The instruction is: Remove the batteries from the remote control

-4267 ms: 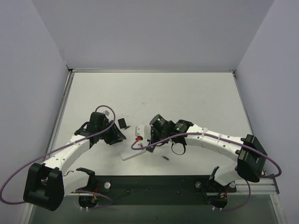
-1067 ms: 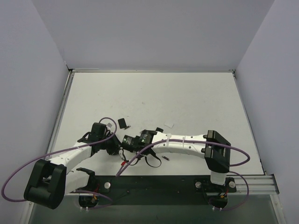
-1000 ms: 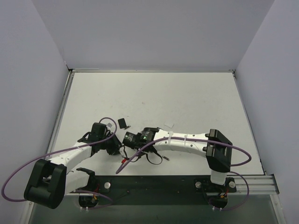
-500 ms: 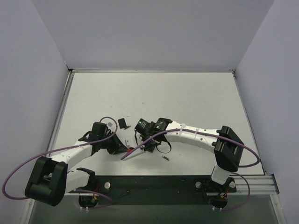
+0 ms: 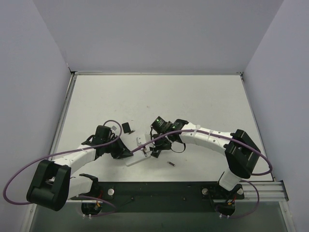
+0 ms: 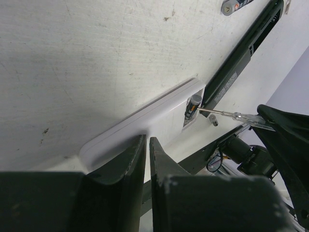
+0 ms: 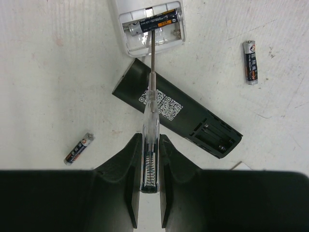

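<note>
Now the right gripper [image 7: 149,141] grips a translucent screwdriver [image 7: 149,113], its tip on the battery [image 7: 155,21] in the whitish block [image 7: 117,9], while the black remote control [image 7: 166,107] lies back-up just beside it, loose batteries [image 7: 249,62] on either side, and the left gripper [image 6: 144,143], jaws nearly together, touches that block's end.

Hidden from you near the whitish block [image 7: 117,12]
Most of it runs off the right wrist view's top edge; from above, the right arm [image 5: 203,138] covers most of the neighbouring remote control [image 7: 176,113].
</note>
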